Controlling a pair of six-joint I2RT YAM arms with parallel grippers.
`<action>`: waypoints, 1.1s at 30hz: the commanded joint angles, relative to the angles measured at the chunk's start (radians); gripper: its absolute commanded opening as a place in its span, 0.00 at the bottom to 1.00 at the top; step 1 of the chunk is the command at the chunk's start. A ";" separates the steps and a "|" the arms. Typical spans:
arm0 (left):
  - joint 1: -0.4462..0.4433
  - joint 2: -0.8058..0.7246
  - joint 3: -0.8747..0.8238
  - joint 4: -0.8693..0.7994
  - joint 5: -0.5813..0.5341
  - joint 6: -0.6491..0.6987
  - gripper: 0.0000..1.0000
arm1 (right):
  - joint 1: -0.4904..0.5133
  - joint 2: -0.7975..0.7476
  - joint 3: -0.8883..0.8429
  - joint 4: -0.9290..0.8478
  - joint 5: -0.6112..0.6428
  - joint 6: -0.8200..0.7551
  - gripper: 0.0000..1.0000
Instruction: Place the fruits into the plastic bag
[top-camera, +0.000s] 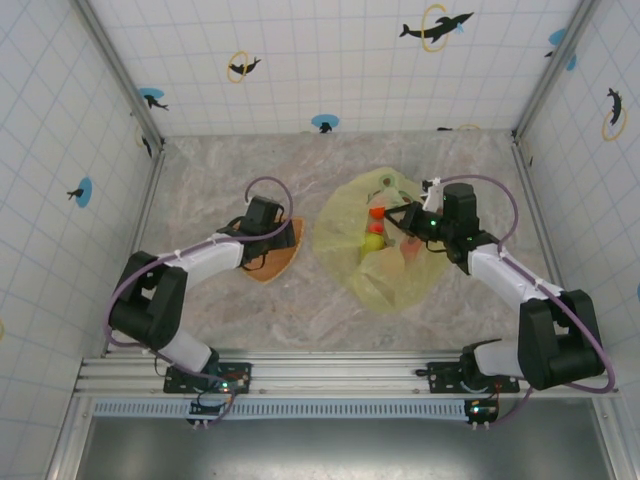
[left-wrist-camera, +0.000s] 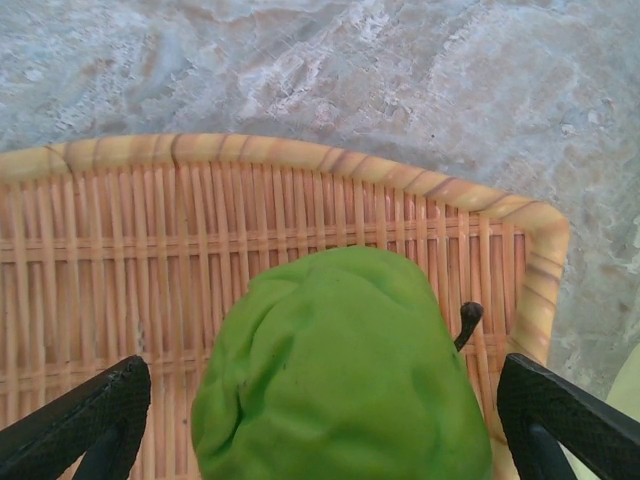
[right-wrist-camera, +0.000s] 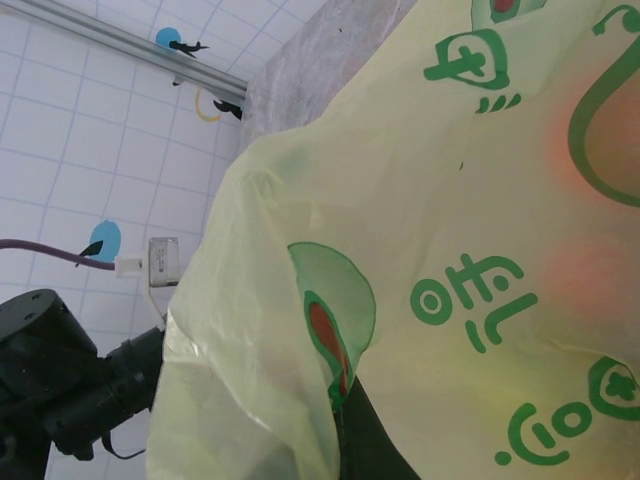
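Left tool (left-wrist-camera: 322, 428) stands open astride a green fruit (left-wrist-camera: 340, 370) on the woven plate (left-wrist-camera: 120, 250). At right, the right tool (top-camera: 405, 222) pinches the plastic bag (top-camera: 385, 285), fruits (top-camera: 374, 240) inside, on the counter (top-camera: 300, 305).

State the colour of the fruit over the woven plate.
Bright green fruit, shown best in the left wrist view.
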 joint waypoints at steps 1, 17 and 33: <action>0.010 0.024 0.026 0.027 0.031 -0.014 0.88 | -0.010 -0.002 0.011 0.015 -0.011 -0.011 0.00; 0.026 0.020 -0.001 0.066 0.051 -0.017 0.67 | -0.025 -0.009 -0.024 0.026 -0.015 -0.008 0.00; 0.026 -0.274 -0.094 0.065 0.031 -0.031 0.59 | -0.026 -0.002 -0.038 0.047 -0.016 0.001 0.00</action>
